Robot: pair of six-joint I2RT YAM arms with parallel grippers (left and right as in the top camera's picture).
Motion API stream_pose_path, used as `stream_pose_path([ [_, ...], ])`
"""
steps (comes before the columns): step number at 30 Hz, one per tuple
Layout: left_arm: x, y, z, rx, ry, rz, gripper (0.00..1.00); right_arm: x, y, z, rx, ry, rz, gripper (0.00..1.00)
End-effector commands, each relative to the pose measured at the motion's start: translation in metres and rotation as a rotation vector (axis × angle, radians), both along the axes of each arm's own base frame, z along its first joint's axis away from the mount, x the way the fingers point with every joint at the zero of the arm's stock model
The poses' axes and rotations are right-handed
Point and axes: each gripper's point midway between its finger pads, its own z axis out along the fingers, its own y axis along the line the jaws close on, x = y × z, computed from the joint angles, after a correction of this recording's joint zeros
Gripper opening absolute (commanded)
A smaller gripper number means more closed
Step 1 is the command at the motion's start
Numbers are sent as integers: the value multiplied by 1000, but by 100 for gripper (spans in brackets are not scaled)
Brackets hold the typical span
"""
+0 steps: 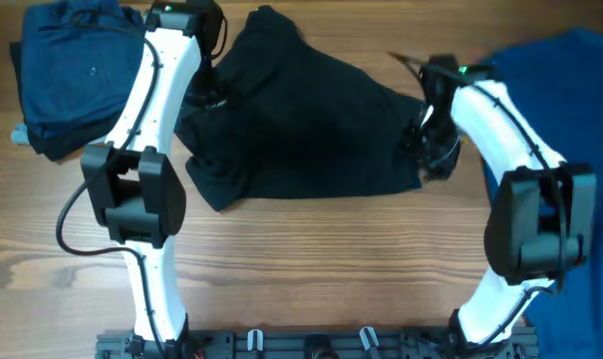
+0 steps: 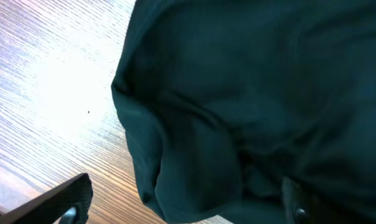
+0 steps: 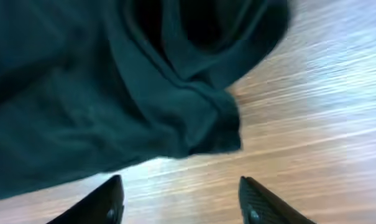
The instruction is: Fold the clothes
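Cloth lies rumpled across the middle of the table (image 1: 311,269): the black T-shirt (image 1: 301,130) is spread unevenly, with a sleeve bunched at its near left corner, so the folding looks barely begun. The left gripper (image 2: 186,186) hangs over the shirt's far left edge, jaws spread wide and pinching nothing, with a thick rolled fold beneath them. The right gripper (image 3: 181,193) sits at the shirt's right edge, jaws likewise apart over bare wood, a hem corner just ahead. Each arm takes one side, probably so the shirt can be drawn flat from both ends. A folded dark blue shirt (image 1: 77,75) lies at the far left and a bright blue shirt (image 1: 570,90) at the far right, both outside the arms.
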Motion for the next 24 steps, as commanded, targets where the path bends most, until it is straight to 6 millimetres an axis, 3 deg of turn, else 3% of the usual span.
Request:
stream_pose_path([
  [1,2,2,3,5,-13,13,98,-19,8,-17,31,50,-38,53],
  [6,0,3,4,6,-5,13,98,-29,5,-27,5,87,-117,54],
  [10,-1,3,4,7,-2,13,99,-25,6,-44,6,48,-165,55],
  [16,-2,3,4,8,3,13,99,-13,2,-47,-21,0,-202,51],
  [18,-2,3,4,8,3,13,98,-10,1,-47,-26,-13,-206,44],
  [19,-2,3,4,8,3,13,99,-11,-1,-47,-40,-12,-221,30],
  [24,-3,3,4,8,5,13,98,-22,-15,-45,-135,22,-280,4],
])
